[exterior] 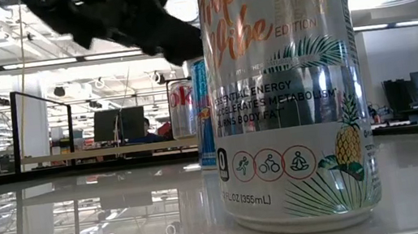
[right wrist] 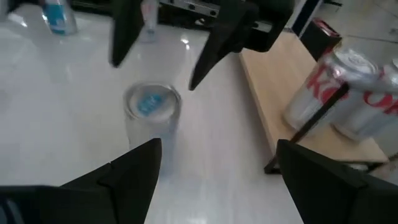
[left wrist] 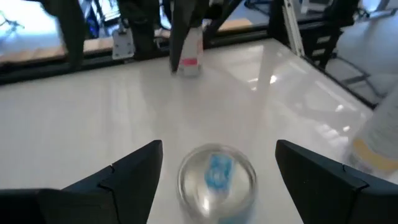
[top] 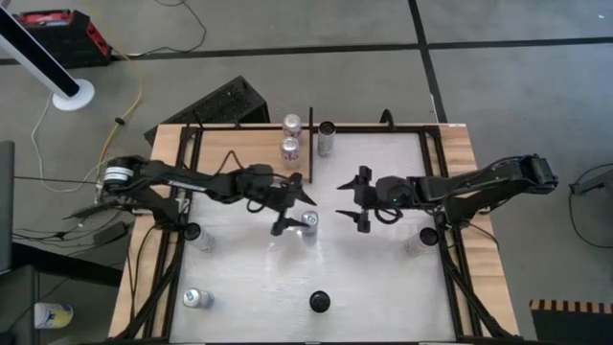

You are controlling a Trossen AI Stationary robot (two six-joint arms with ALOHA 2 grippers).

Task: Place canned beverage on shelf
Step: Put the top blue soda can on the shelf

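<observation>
**Left pincer spread over a blue-topped can**

While the left pincer (top: 292, 213) hovers released above the blue-topped can (top: 309, 220) at mid-table (top: 383, 278), the right pincer (top: 359, 203), also spread wide, faces it from just beside. Farther off, the shelf (top: 251, 153) carries two red-and-silver cans (top: 290, 137) along the table's far edge.

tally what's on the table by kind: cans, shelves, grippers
cans: 8 (2 on the shelf, 6 on the white tabletop)
shelf: 1
grippers: 2 (left gripper, right gripper)
total: 11
</observation>
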